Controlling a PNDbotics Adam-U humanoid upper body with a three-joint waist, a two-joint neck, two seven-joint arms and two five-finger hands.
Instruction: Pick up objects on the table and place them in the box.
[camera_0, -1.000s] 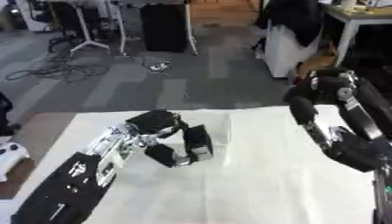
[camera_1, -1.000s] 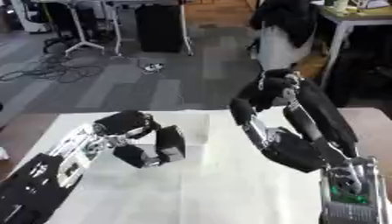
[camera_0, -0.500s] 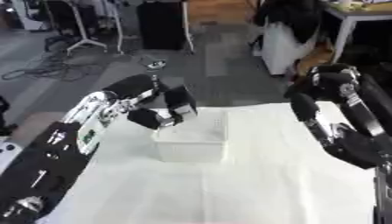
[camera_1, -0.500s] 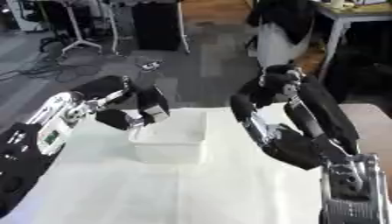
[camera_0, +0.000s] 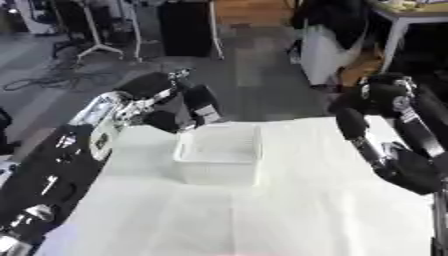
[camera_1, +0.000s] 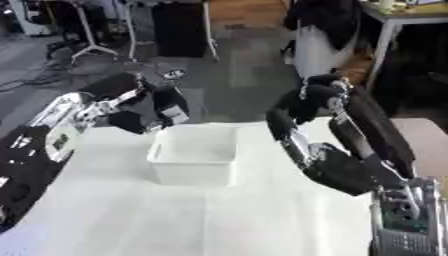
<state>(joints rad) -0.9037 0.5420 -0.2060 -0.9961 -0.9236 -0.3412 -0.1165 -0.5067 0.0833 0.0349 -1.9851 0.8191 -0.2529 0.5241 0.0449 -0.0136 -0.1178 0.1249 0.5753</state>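
Left eye view: a dark object (camera_0: 203, 104) is pinched by the left hand (camera_0: 166, 107) at the box's (camera_0: 219, 156) far-left corner — release is judged next, once carried inside. The right hand's state cannot be told.

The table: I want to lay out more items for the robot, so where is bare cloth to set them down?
The near half of the table, from the white box to the front edge, is bare. A strip between the box and the right arm is also free. The far left corner is crowded: the left hand hangs beside the box's rim.
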